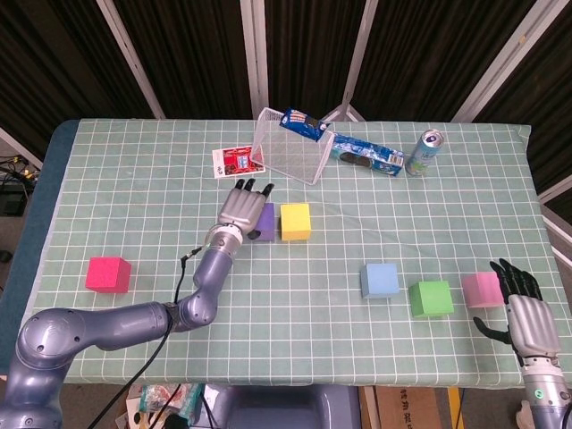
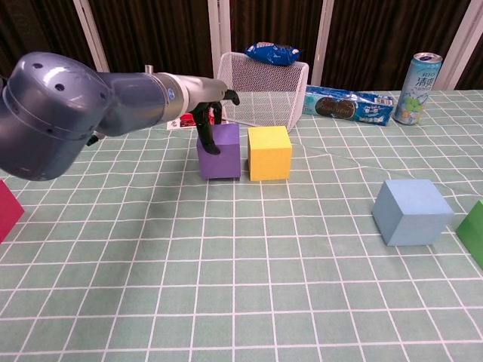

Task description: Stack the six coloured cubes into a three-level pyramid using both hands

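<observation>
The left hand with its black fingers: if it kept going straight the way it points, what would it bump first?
Probably the tipped white wire basket. The left hand, gripping the purple foam cube, points up the table towards it, though depth is hard to judge.

grey arms, silver hands (image 1: 239, 210) w/ black fingers (image 1: 253, 186)

Dark curtains (image 1: 179, 54) hang behind the green-checked table (image 1: 295, 295).
</observation>
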